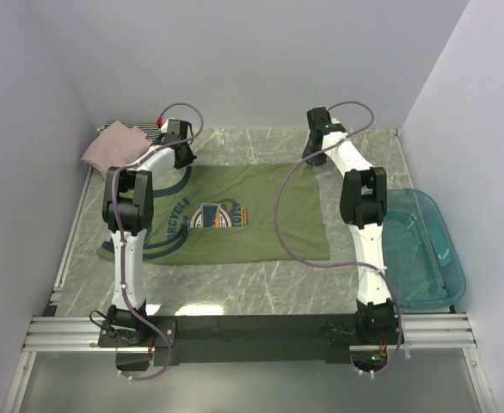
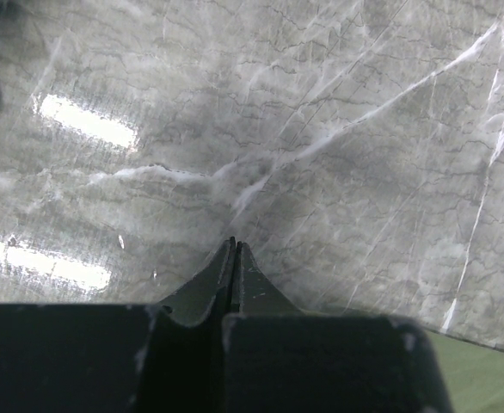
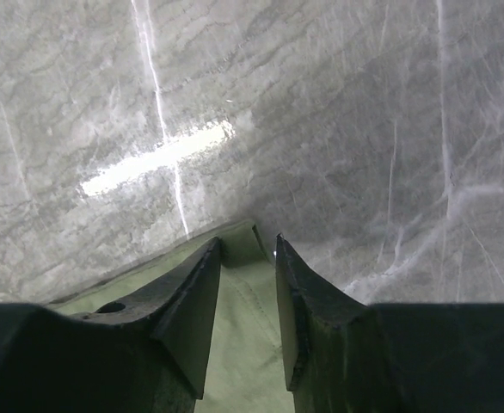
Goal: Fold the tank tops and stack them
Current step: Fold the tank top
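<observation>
Green top [image 1: 252, 224] lay flat, centre of the surface [image 1: 261, 284]. Pink top [image 1: 113, 144] and striped top [image 1: 153, 129] sat bunched far left. Left fingers [image 2: 235, 248] were clenched at the green top's far-left edge; we couldn't tell if cloth was caught. Right fingers [image 3: 209, 262] stood apart, straddling the far-right corner. We judged this the fold grab: pinch both corners fully, lift level, carry toward the near hem without dragging.
</observation>
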Controlling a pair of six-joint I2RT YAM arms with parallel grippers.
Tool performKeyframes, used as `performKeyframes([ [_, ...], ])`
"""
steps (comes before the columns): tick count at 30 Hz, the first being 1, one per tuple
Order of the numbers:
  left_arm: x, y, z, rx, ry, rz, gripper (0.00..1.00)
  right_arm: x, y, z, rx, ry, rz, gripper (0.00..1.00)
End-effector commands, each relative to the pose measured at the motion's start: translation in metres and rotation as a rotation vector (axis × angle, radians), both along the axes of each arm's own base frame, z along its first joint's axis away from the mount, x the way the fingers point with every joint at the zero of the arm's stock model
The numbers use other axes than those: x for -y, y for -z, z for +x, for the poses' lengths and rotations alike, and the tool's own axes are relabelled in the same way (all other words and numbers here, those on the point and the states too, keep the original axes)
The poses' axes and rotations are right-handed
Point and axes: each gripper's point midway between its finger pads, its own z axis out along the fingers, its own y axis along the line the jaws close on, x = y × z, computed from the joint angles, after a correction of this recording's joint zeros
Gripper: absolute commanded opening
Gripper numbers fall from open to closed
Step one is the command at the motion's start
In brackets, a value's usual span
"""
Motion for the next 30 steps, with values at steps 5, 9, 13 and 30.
performKeyframes([
  [5,0.0035,-0.0468,0.0134,0.102,0.016,-0.026,0.01,0.0046,-0.0136,0.0121,0.037,0.027,0.0,0.32],
  [9,0.003,-0.0457,0.0122,0.102,0.015,-0.03,0.01,0.0049,-0.0136,0.0118,0.039,0.028,-0.001,0.24],
  [13,0.004,-0.0474,0.0129,0.109,0.017,-0.035,0.01,0.0052,-0.0144,0.0115,0.041,0.03,-0.001,0.24],
  [30,0.0045,-0.047,0.0133,0.106,0.021,-0.04,0.01,0.0065,-0.0089,0.0055,0.018,0.045,0.003,0.38],
])
